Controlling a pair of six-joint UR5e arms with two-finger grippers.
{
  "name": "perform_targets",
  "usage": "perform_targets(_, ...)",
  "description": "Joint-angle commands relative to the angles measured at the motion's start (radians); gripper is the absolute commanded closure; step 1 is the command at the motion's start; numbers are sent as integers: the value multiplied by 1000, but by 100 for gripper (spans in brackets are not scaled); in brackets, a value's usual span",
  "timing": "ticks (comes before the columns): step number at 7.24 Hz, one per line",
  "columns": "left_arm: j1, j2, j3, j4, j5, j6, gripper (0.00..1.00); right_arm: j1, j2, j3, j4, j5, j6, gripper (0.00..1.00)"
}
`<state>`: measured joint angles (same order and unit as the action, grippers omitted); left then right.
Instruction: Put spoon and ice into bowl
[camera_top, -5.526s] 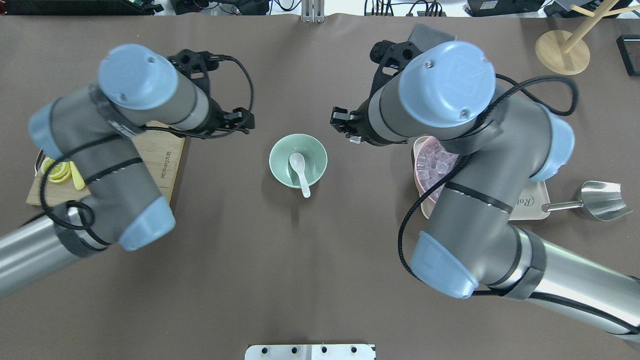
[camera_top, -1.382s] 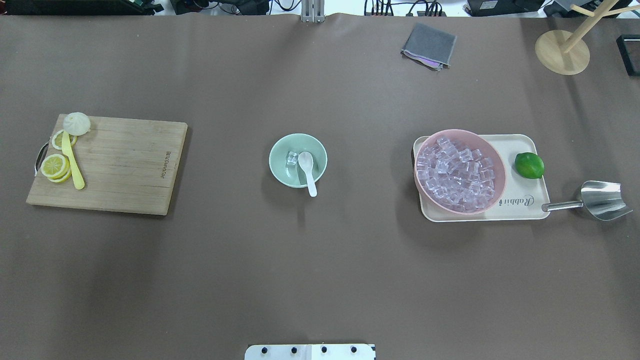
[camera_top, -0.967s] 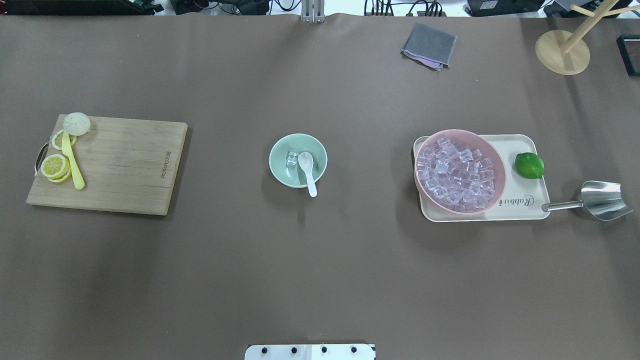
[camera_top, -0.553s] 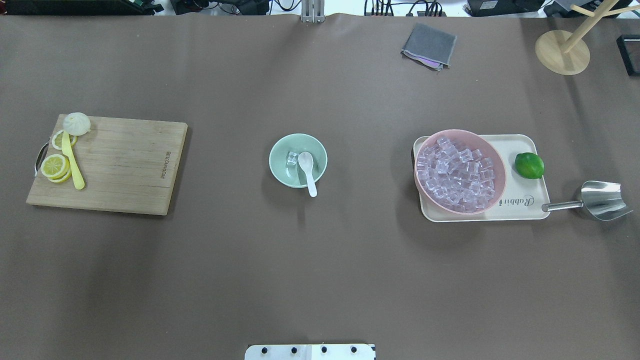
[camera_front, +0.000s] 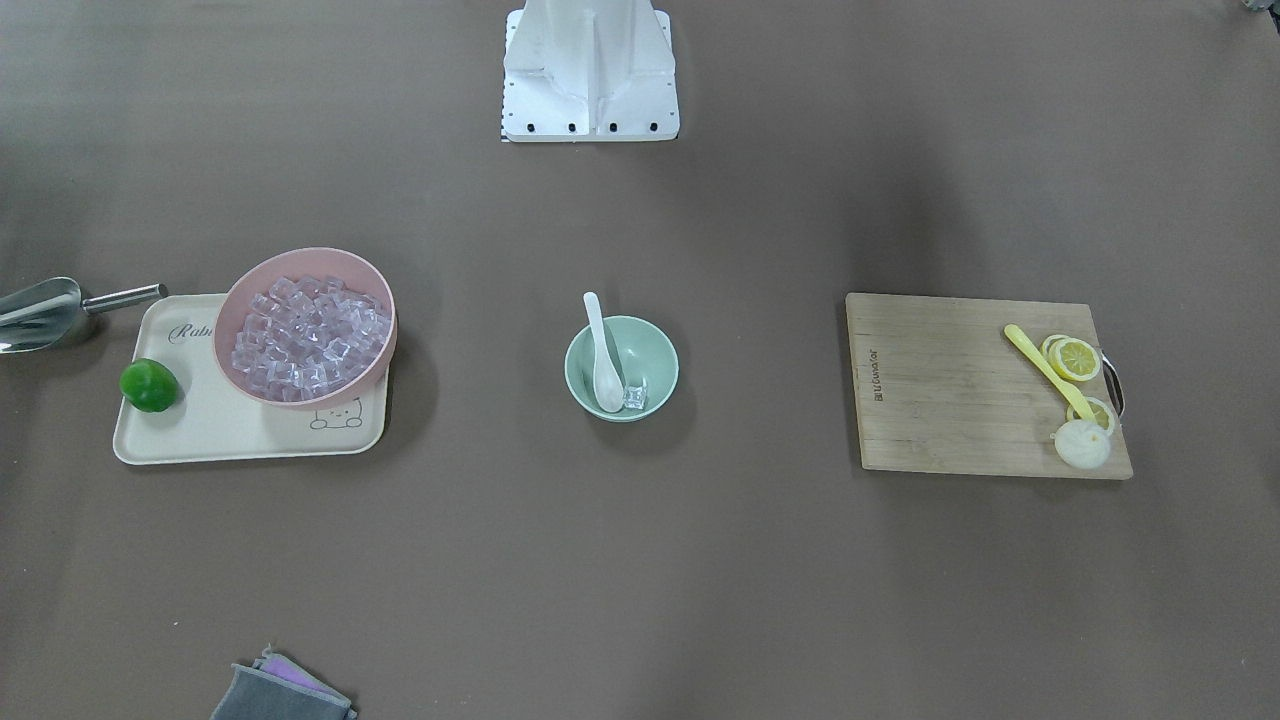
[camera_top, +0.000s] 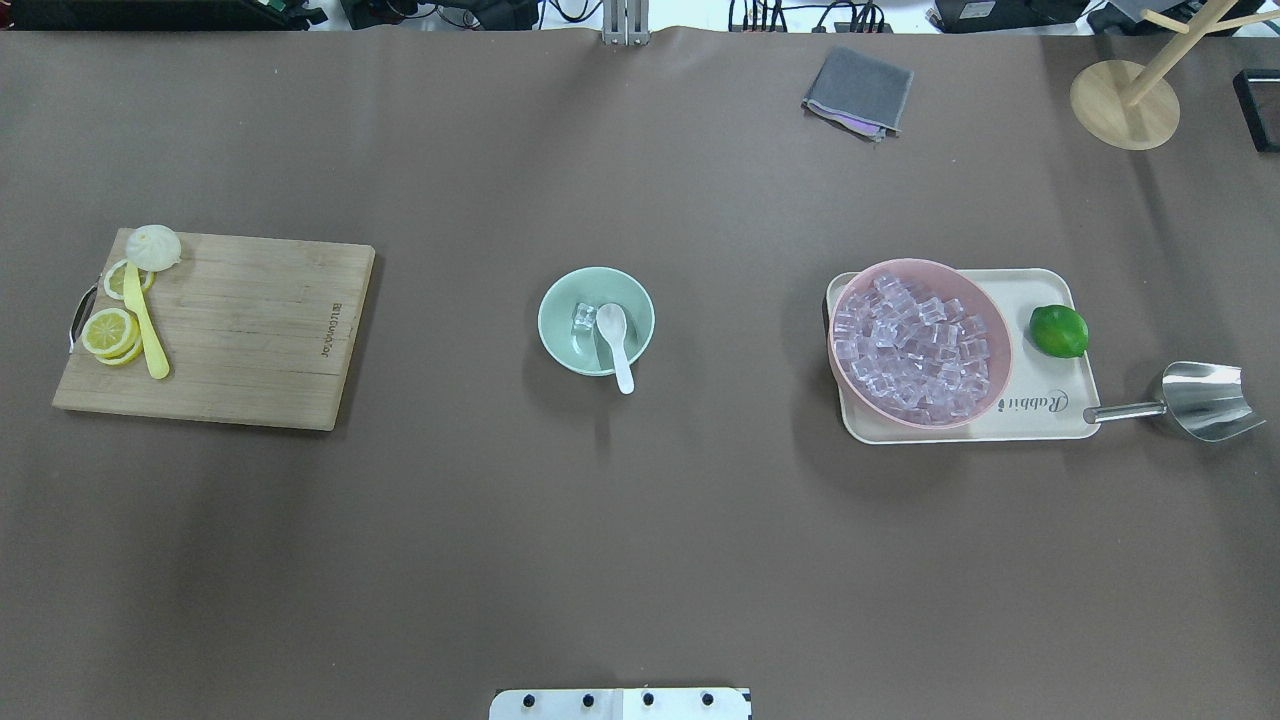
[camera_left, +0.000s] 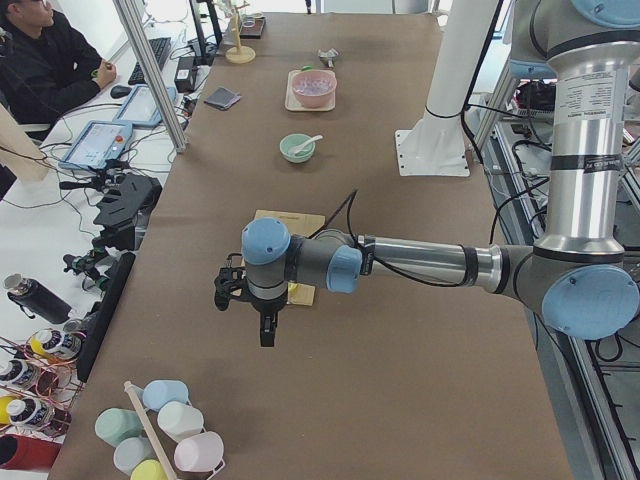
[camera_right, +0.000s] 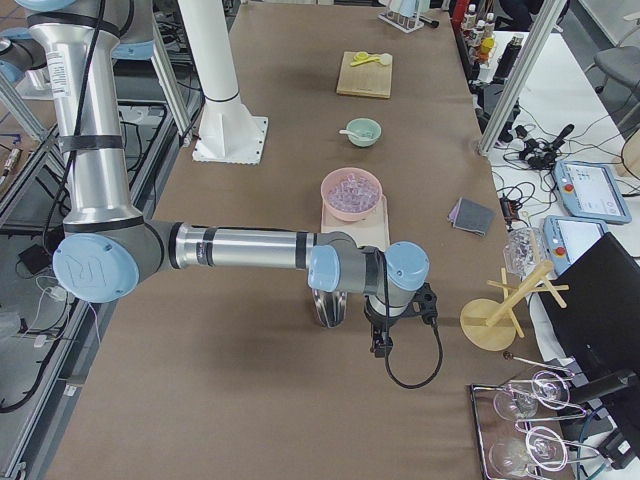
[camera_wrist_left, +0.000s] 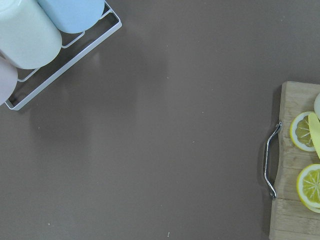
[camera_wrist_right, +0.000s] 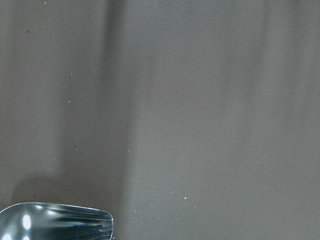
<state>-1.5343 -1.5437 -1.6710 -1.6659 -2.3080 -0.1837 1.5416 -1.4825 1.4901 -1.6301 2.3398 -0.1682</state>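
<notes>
The mint-green bowl (camera_top: 560, 342) stands at the table's middle, also in the front view (camera_front: 655, 352). The white spoon (camera_top: 614, 338) lies in it, scoop inside, handle over the near rim; it shows in the front view (camera_front: 603, 360) too. One clear ice cube (camera_top: 583, 318) sits in the bowl beside the scoop, and in the front view (camera_front: 635, 398). My left gripper (camera_left: 267, 338) hangs past the cutting board's end. My right gripper (camera_right: 380, 345) hangs past the steel scoop. I cannot tell whether either is open or shut.
A pink bowl (camera_top: 1004, 352) full of ice stands on a cream tray (camera_top: 1050, 412) with a lime (camera_top: 1058, 331). A steel scoop (camera_top: 1200, 400) lies right of it. A cutting board (camera_top: 240, 330) holds lemon slices and a yellow utensil (camera_top: 145, 325). A grey cloth (camera_top: 858, 90) lies far back.
Since the oldest frame both arms have left the overhead view, an ice cube has come to lie in the bowl, and the spoon has shifted slightly. Nothing has changed over the last second.
</notes>
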Motion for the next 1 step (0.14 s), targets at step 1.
perform_targets(1, 0, -4, 4, 0, 1, 0, 2, 0, -2, 6, -1, 3, 2, 0)
